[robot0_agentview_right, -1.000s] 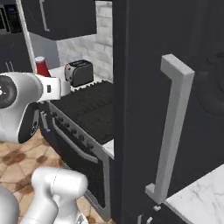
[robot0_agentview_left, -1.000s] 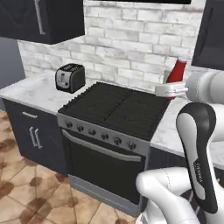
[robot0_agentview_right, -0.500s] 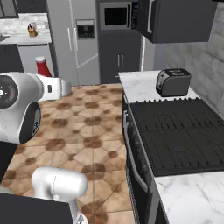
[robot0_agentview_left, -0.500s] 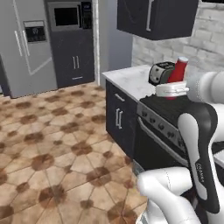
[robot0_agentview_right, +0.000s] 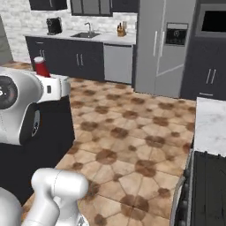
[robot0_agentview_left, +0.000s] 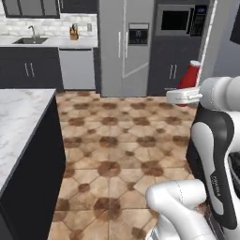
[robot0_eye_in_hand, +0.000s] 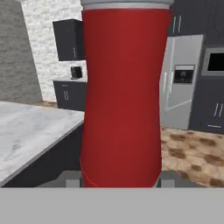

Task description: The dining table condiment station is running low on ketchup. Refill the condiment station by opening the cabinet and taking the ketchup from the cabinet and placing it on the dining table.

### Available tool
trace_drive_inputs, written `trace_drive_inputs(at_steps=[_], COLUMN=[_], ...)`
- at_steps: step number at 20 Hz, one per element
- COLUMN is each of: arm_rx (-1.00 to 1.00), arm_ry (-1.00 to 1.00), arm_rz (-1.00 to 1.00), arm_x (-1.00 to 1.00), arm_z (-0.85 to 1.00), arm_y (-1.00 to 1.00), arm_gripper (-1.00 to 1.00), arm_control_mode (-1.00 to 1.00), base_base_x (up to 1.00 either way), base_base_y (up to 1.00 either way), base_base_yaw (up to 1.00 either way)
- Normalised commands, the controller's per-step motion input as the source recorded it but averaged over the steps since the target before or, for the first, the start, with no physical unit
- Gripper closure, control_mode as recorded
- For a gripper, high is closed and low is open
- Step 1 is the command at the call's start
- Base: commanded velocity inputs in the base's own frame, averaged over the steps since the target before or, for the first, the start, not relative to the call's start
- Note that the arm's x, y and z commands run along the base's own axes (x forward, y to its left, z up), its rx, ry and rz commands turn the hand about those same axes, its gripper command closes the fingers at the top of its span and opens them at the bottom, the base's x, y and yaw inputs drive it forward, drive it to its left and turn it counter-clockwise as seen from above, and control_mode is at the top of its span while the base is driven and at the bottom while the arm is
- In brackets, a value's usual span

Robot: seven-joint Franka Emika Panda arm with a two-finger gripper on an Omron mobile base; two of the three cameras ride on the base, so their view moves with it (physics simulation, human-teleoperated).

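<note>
My gripper is shut on the ketchup, a red squeeze bottle with a pale cap, and holds it upright at chest height. In the right base view the ketchup stands up behind the white hand. The hand view has the ketchup close up between my gripper's two tips. The dining table, with its white veined marble top, lies to the left and lower than the bottle; its top also runs along the left of the hand view. The cabinet is out of view.
A steel fridge and a built-in microwave stand across the tiled floor. A sink counter runs along the back wall. The stove and a marble counter are at the right.
The whole picture has swung: the base has turned away from the stove and toaster toward the fridge and the marble table. The ketchup stays held in the gripper.
</note>
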Motion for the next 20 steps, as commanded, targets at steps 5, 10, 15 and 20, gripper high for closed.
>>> trace_drive_inputs(at_steps=[5, 10, 15, 20], arm_rx=[0.0, 0.0, 0.0, 0.0], arm_ry=[0.0, 0.0, 0.0, 0.0], arm_rz=[0.0, 0.0, 0.0, 0.0], arm_x=[0.0, 0.0, 0.0, 0.0], arm_z=[0.0, 0.0, 0.0, 0.0], arm_y=[0.0, 0.0, 0.0, 0.0], arm_gripper=[1.0, 1.0, 1.0, 1.0], arm_control_mode=[1.0, 1.0, 1.0, 1.0], base_base_x=[0.97, 0.66, 0.46, 0.43], base_base_y=[0.0, 0.01, 0.0, 0.0], base_base_yaw=[0.61, 0.66, 0.72, 0.68])
